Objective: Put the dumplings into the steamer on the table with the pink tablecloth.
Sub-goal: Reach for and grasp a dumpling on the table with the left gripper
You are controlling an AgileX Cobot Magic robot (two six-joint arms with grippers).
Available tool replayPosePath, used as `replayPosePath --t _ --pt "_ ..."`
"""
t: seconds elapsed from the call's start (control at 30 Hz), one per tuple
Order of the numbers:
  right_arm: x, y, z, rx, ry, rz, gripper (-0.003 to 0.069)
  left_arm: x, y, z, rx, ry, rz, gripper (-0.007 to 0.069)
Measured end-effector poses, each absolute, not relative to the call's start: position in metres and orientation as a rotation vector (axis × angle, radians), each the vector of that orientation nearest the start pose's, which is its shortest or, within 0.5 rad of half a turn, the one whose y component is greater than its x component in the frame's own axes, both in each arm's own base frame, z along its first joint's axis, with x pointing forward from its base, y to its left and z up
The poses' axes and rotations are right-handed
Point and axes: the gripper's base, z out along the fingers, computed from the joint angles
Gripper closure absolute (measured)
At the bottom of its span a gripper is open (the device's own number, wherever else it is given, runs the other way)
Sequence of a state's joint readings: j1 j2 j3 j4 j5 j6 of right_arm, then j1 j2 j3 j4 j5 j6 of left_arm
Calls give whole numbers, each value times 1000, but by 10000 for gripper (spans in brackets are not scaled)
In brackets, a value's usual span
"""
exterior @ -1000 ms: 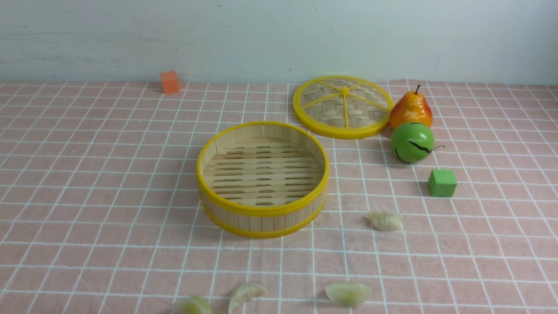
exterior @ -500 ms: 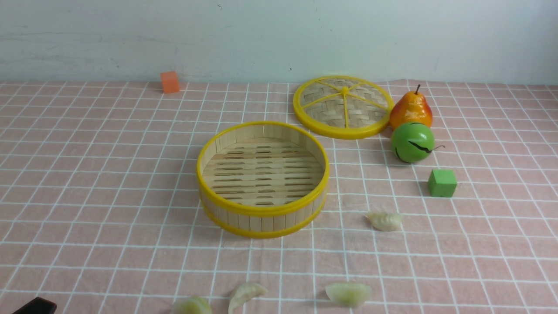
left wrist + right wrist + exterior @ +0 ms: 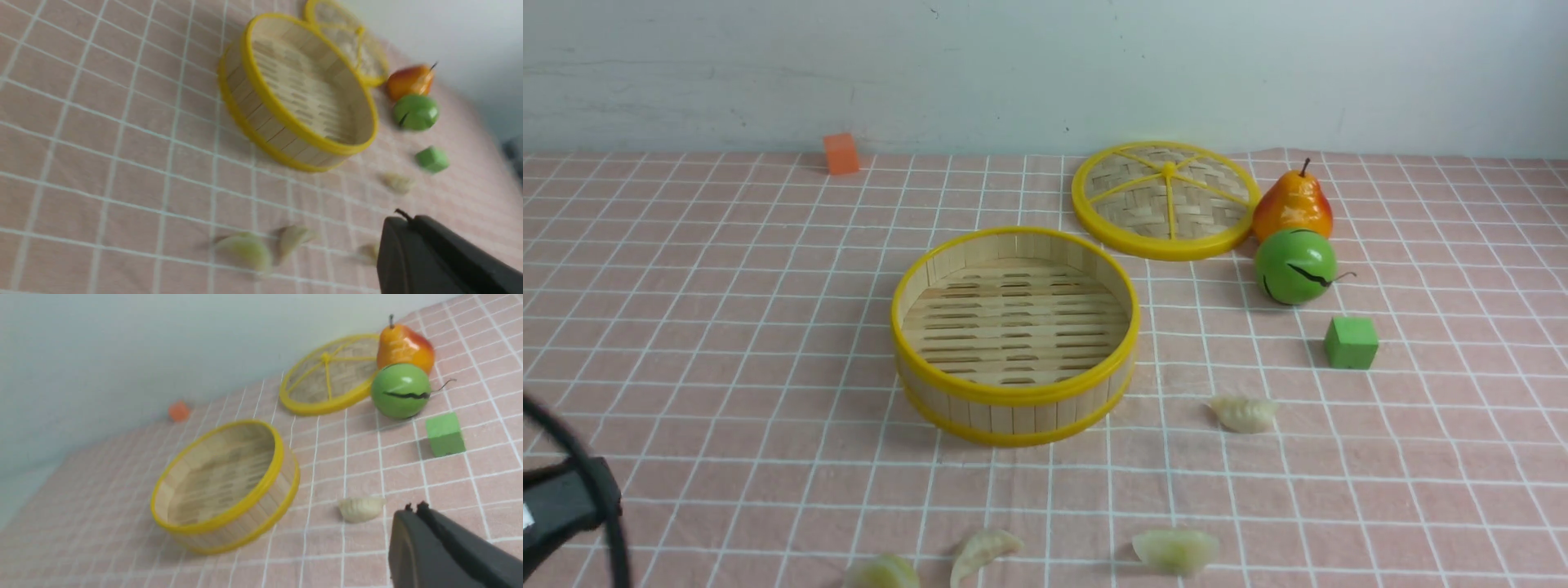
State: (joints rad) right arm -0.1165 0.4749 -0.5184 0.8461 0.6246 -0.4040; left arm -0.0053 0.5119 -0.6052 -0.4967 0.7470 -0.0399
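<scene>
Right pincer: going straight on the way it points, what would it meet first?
Probably the far end of the pink tablecloth or the wall behind it, well beyond the dumpling; depth unclear.

Woven lid (image 3: 1165, 200) lay flat, pear (image 3: 1293, 204) just beside, green round fruit (image 3: 1295, 266) before it, green cube (image 3: 1351, 343) near; orange cube (image 3: 840, 153) well apart.

Bright even light, wrist views motion-blurred.

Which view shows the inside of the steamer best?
Front view: the steamer is centred and sharp, its slatted floor bare. The left wrist view shows it blurred; the right wrist view shows it soft, its near wall hiding part of the floor.
</scene>
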Motion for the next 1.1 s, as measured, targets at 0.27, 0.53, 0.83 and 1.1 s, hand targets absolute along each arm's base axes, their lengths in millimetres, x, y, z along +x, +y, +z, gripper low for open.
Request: replayPosePath --t 0.27,0.53,0.83,1.1 --pt "134 64 339 -514 2258 694 678 119 -42 352 432 2326 -267 638" --pt "130 93 321 -920 2520 643 672 155 -82 315 1121 2549 -11 638" --pt "117 90 333 -931 2417 605 665 200 -125 271 1462 2411 -16 529" --pt "115 89 336 -932 2400 599 659 235 -151 214 1744 2302 -34 134"
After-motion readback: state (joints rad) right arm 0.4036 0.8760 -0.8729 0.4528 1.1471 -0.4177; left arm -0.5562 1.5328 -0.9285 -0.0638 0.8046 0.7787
